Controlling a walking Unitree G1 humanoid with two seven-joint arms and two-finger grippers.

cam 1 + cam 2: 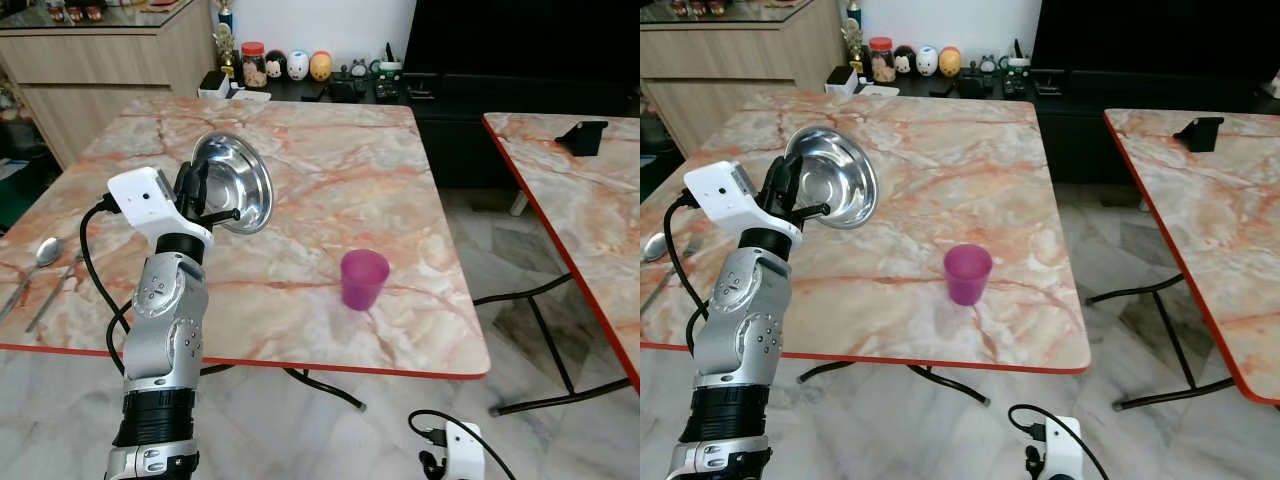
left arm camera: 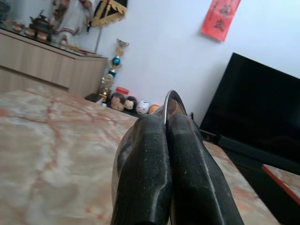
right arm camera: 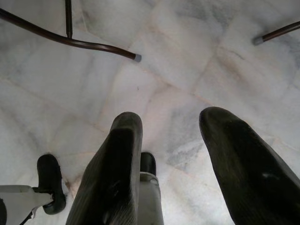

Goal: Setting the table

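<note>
Left arm: raised at the near left of the head views, silver links with a white wrist camera housing on top.
Left gripper [image 1: 200, 195]: held above the table; its jaws are pressed together on the rim of the steel bowl [image 1: 235, 182], so that only the thin metal edge parts the two black fingers [image 2: 145, 164].
Steel bowl: lifted clear of the table and tipped on its side, the hollow turned toward the right and the camera.
Table [image 1: 330, 160]: marble-patterned top with a red edge; the bowl hangs over its left middle part.
Purple cup [image 1: 363, 279]: stood upright on the table near the front edge, well apart from the bowl, to its right.
Spoon [image 1: 40, 255]: laid at the table's left edge, beside a fork.
Right gripper [image 3: 168, 154]: hung low beside the robot; its jaws are spread wide and nothing is held, the marble floor [image 3: 187, 56] being seen between them.
Second table [image 1: 580, 220]: stood to the right, a small black object [image 1: 582, 136] set on it.
Left wrist view: a trophy [image 2: 116, 61], small figurines [image 2: 133, 104] and a red wall hanging [image 2: 220, 16] are shown past the bowl's rim.
Right wrist view: table legs [image 3: 84, 43] are shown on the floor.
</note>
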